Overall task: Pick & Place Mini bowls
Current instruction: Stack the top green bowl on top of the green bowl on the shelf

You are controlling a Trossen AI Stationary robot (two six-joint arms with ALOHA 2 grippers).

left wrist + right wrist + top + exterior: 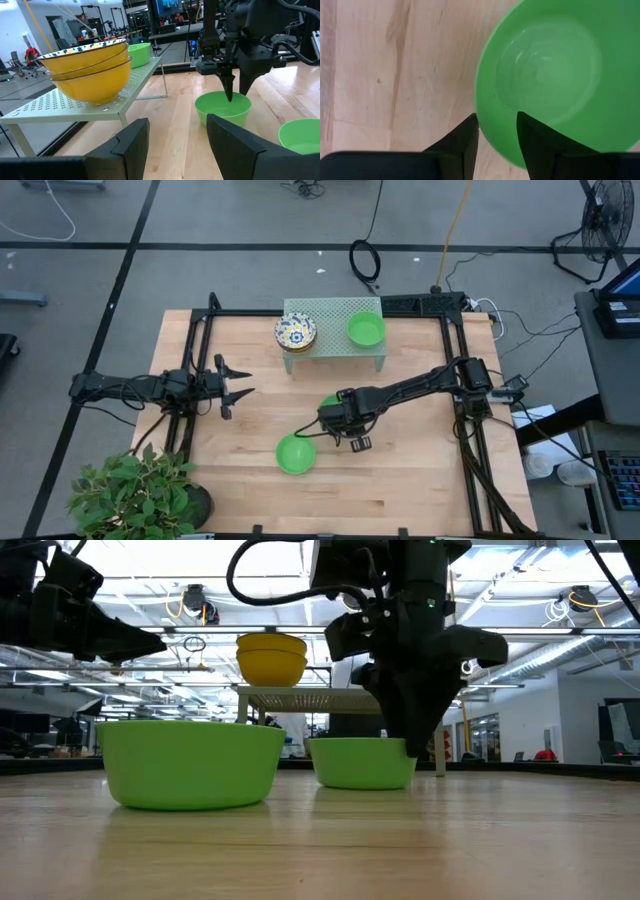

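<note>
Green bowl (pixel 555 80) mid-bench: the right tool (pixel 497 131), narrowly parted, straddles its rim. A second green bowl (pixel 295 454) sits at its 7 o'clock. Left tool (pixel 238 382) waits half open at 9. Rack (pixel 335 330) at 12 holds stacked patterned bowls (pixel 295 332) and a third green (pixel 366 329).

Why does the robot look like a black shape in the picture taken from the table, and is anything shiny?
Low view: bright ceiling lights behind leave the right gripper a silhouette. Right wrist view: pale glare inside the green bowl. Left wrist view: highlights on the stacked patterned bowls.
</note>
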